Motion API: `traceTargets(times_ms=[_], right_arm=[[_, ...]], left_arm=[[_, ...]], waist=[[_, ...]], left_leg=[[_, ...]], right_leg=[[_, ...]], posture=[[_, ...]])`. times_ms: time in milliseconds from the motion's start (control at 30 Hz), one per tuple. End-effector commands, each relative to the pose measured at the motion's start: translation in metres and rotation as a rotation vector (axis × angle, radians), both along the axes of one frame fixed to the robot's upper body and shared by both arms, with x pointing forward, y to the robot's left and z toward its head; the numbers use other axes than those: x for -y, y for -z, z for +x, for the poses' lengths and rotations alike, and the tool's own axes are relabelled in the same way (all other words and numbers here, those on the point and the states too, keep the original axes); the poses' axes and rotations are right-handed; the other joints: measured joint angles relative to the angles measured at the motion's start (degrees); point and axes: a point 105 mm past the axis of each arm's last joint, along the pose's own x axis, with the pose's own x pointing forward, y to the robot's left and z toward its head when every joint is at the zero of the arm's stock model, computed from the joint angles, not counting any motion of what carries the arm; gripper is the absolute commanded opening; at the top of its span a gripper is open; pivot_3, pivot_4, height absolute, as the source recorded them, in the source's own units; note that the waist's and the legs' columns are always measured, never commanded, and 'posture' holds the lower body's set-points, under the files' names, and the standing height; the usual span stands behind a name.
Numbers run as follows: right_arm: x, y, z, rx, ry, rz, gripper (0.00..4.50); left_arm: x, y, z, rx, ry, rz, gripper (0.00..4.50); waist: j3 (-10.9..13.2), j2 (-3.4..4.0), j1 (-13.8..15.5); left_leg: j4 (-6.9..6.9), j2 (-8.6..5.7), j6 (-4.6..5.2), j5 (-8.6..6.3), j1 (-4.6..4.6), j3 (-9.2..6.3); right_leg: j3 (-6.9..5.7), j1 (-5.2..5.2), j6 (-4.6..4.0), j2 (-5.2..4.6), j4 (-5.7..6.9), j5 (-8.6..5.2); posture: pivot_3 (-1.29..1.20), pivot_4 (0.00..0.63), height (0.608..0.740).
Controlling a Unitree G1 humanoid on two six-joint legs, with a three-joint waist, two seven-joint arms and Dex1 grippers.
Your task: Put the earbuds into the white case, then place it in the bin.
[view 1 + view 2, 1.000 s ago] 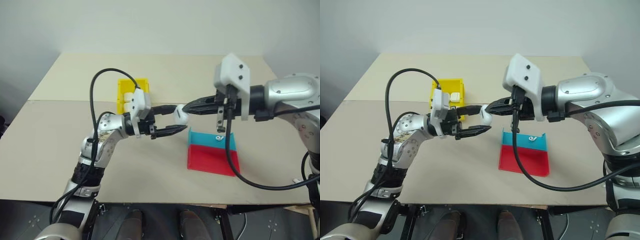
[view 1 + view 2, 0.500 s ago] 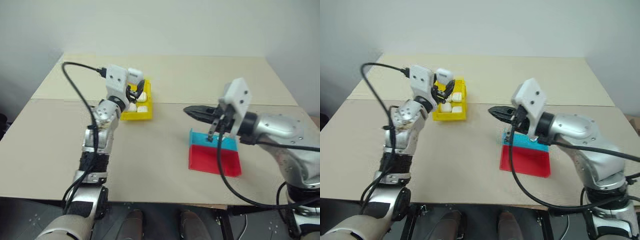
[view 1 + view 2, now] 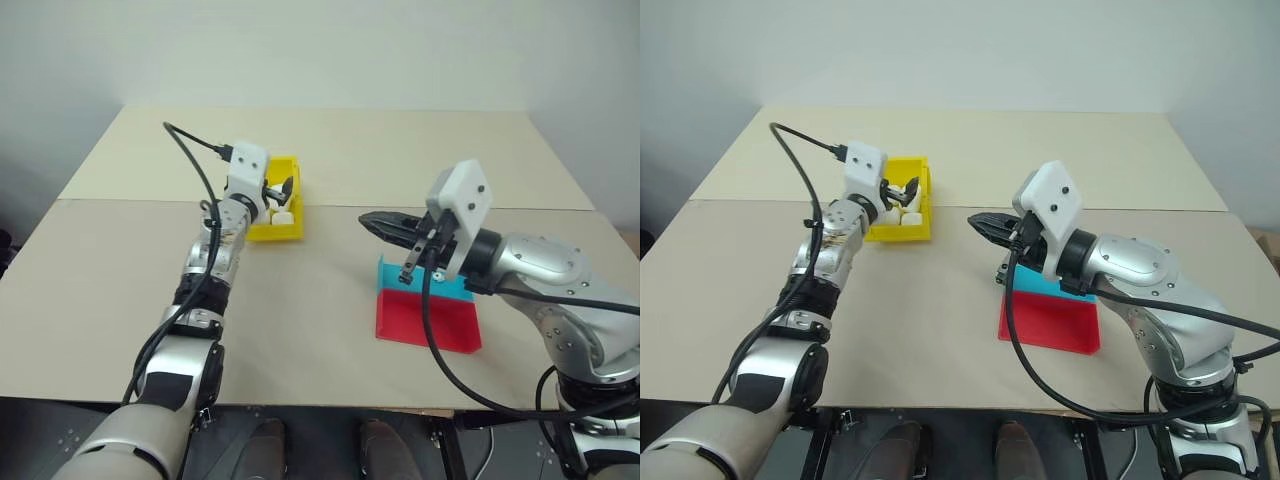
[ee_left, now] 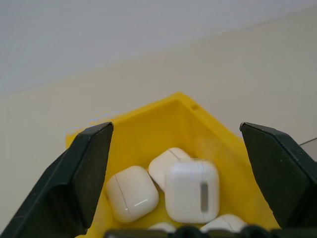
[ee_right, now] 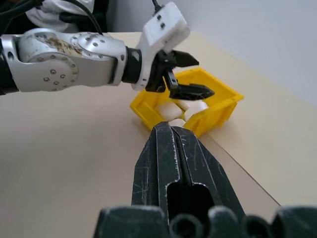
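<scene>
The left gripper (image 5: pixel 185 74) is held wide over the bin (image 3: pixel 289 228), nothing between its fingers (image 4: pixel 84 171); the right gripper (image 3: pixel 368 221) is shut, empty

You've got a beige table (image 3: pixel 330 140) made of two boards with a seam running across, a plain pale wall (image 3: pixel 320 50) behind it, and a red tray (image 3: pixel 425 322) touching a blue tray (image 3: pixel 1032 282).

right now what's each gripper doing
Left gripper: open over the bright yellow plastic bin, holding nothing.
Right gripper: shut, empty.
</scene>
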Motion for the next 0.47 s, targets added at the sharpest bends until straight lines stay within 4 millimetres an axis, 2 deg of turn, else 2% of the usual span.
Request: traceTargets(times_ms=[33, 167, 267, 333, 400, 467], right_arm=[[0.003, -0.004, -0.002, 0.054, 0.021, 0.004, 0.0], [0.018, 0.006, -0.001, 0.056, 0.067, 0.042, 0.0], [0.03, 0.025, -0.003, 0.023, 0.064, -0.011, 0.0], [0.037, 0.03, -0.006, -0.015, 0.048, -0.01, 0.0], [0.043, 0.032, -0.01, -0.043, 0.035, 0.002, 0.0], [0.05, 0.033, -0.014, -0.053, 0.026, 0.004, 0.0]], left_arm=[[-0.013, -0.02, -0.025, 0.061, 0.111, 0.027, 4.47], [-0.026, -0.02, -0.078, 0.006, 0.261, 0.083, 4.47], [-0.028, -0.02, -0.129, -0.05, 0.394, 0.107, 4.47], [-0.025, -0.019, -0.162, -0.08, 0.484, 0.104, 4.47], [-0.024, -0.017, -0.184, -0.113, 0.512, 0.094, 4.47], [-0.023, -0.016, -0.197, -0.133, 0.491, 0.091, 4.47]], waist=[[-0.01, 0.01, -0.41], [0.0, 0.01, -0.5], [0.0, 0.0, -0.15], [0.0, 0.0, -0.09], [0.0, 0.0, 0.11], [0.0, 0.0, 0.18]], left_leg=[[-0.03, 0.01, 0.0, 0.0, 0.01, 0.0], [-0.06, 0.05, -0.01, 0.0, 0.02, -0.01], [-0.04, 0.07, -0.01, 0.0, 0.04, -0.01], [-0.02, 0.12, -0.02, 0.0, 0.05, 0.0], [-0.02, 0.17, -0.02, 0.0, 0.11, 0.01], [0.0, 0.18, -0.03, 0.01, 0.22, 0.01]], right_leg=[[0.03, -0.02, 0.0, 0.0, 0.03, 0.0], [0.03, -0.02, -0.01, 0.02, 0.05, 0.0], [0.02, 0.04, -0.01, -0.03, 0.02, 0.0], [0.02, 0.04, -0.01, -0.05, -0.06, 0.0], [0.02, 0.09, -0.02, -0.07, -0.08, -0.01], [0.02, 0.2, -0.02, -0.05, -0.06, -0.02]], posture=[[0.0, 0.15, 0.74], [0.0, 0.15, 0.74], [0.0, 0.15, 0.74], [0.0, 0.15, 0.74], [0.0, 0.15, 0.74], [0.0, 0.15, 0.74]])
